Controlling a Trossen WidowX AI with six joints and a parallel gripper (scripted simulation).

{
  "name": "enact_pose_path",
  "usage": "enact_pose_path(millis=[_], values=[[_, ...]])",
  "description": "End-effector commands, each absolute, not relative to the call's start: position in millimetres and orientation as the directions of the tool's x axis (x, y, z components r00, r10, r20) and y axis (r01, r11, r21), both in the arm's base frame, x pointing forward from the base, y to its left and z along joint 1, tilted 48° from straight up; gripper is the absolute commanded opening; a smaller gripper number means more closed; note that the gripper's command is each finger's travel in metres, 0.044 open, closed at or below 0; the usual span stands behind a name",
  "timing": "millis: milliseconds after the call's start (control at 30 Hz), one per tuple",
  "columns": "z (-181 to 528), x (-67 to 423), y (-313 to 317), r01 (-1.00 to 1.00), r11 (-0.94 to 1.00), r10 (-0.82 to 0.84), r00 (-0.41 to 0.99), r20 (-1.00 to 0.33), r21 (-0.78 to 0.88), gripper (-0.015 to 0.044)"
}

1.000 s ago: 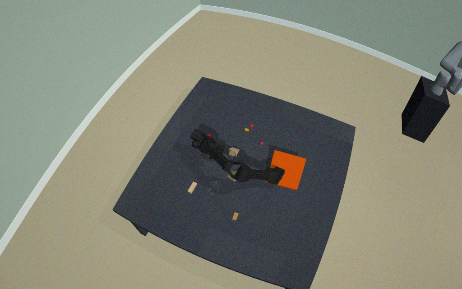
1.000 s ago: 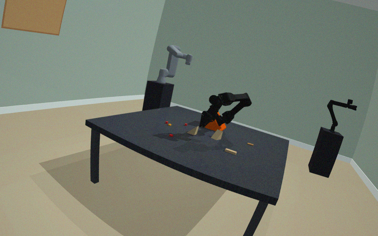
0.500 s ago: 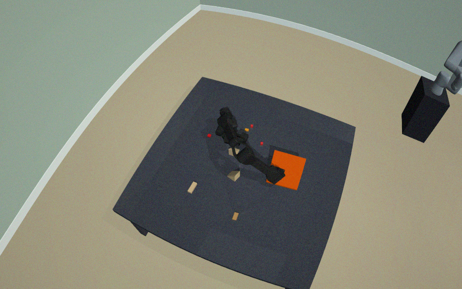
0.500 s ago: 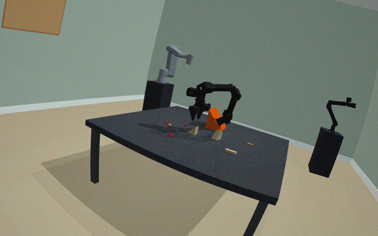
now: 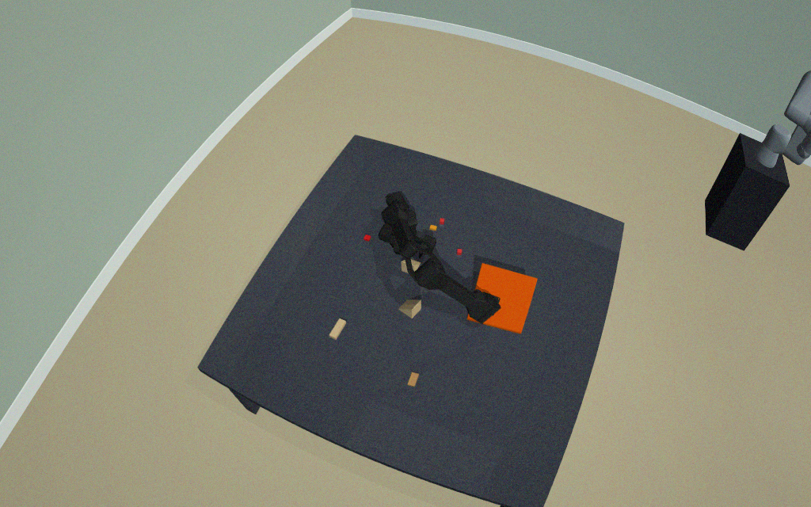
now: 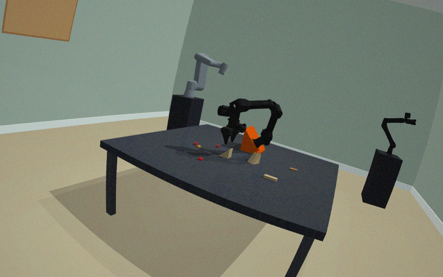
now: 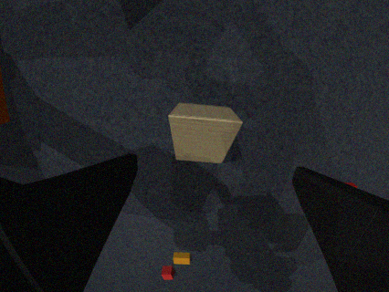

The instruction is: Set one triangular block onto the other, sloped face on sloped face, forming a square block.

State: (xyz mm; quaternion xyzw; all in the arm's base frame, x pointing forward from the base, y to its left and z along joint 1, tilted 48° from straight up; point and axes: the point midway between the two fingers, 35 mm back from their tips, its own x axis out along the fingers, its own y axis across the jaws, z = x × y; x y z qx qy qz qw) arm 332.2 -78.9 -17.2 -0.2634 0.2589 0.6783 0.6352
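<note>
Two tan triangular blocks lie apart on the dark table [image 5: 478, 418] [image 6: 156, 156]. One block [image 6: 226, 153] [image 7: 203, 133] lies right under my gripper [image 5: 413, 253] [image 6: 230, 135] [image 7: 214, 165], which is open and empty. The gripper hangs a little above this block with the fingers wide on either side; in the top view the arm partly hides the block. The other block [image 5: 410, 307] [image 6: 254, 158] lies a short way off, nearer the arm's base.
A large orange wedge [image 5: 508, 292] [image 6: 249, 136] stands by the arm's base. Small red cubes [image 5: 367, 237] [image 6: 200, 159] [image 7: 167, 273] and an orange cube [image 5: 432, 226] [image 7: 182, 258] lie near. A tan plank [image 5: 336, 329] [image 6: 270, 177] and a small tan piece [image 5: 413, 379] [image 6: 293, 169] lie farther off.
</note>
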Motion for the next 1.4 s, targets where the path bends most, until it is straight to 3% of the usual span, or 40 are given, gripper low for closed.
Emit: enact_pose_path(millis=[0, 1367], values=[[-23.0, 331.9, -73.7, -0.998, -0.054, 0.728, -0.052, -0.684, 0.019, 0.044], [-67.8, 323.5, -24.7, -0.998, -0.054, 0.73, -0.052, -0.681, 0.018, 0.044]])
